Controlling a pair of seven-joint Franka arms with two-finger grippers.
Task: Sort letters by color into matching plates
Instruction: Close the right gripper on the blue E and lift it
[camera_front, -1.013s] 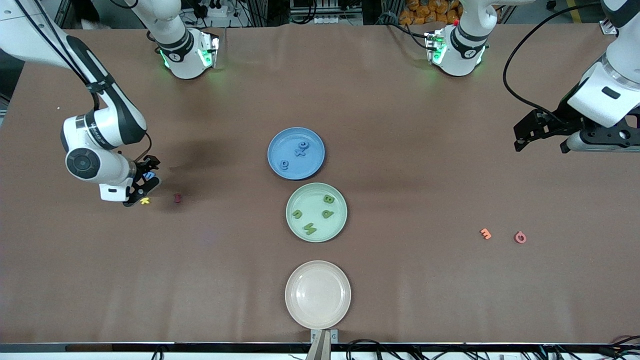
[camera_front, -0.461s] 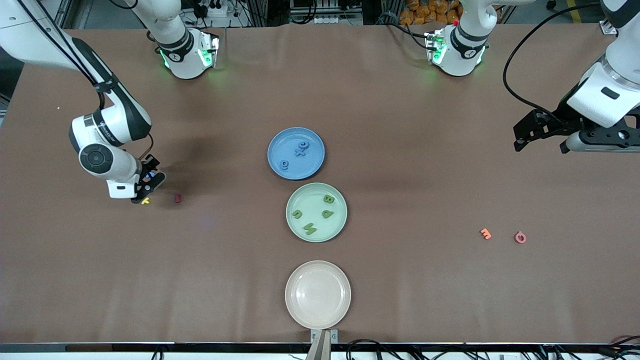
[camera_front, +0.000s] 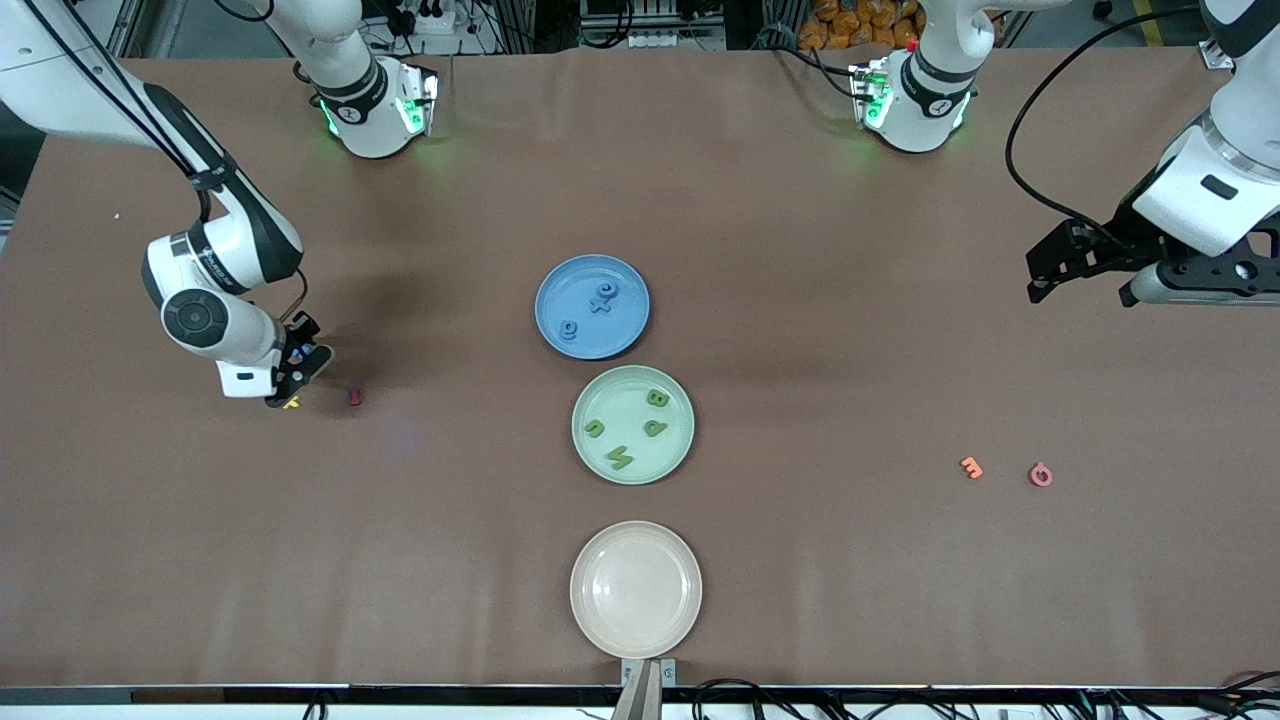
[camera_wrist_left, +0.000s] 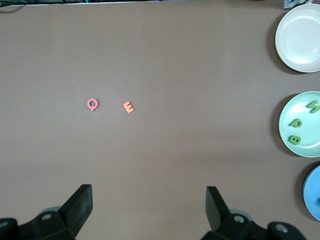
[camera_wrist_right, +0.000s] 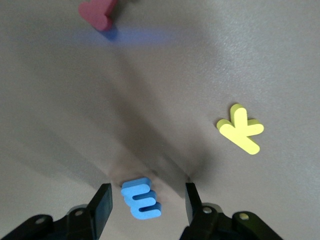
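My right gripper (camera_front: 296, 366) is down at the table toward the right arm's end, open, with its jaws on either side of a blue letter E (camera_wrist_right: 141, 199) and a gap at each side. The blue plate (camera_front: 560, 285) holds three blue letters (camera_front: 606, 290). Nearer the front camera, the green plate (camera_front: 630, 415) holds several green letters (camera_front: 657, 398). My left gripper (camera_wrist_left: 150, 200) waits open and empty, up over the left arm's end of the table (camera_front: 1042, 278).
A yellow K (camera_wrist_right: 240, 129) and a dark red letter (camera_front: 354, 396) lie close to the blue E. An orange E (camera_front: 971, 467) and a pink Q (camera_front: 1040, 475) lie toward the left arm's end. A beige-pink plate (camera_front: 636, 590) sits nearest the front camera.
My right gripper has shifted and come down around the blue E, and its jaws have narrowed. The left arm has not moved.
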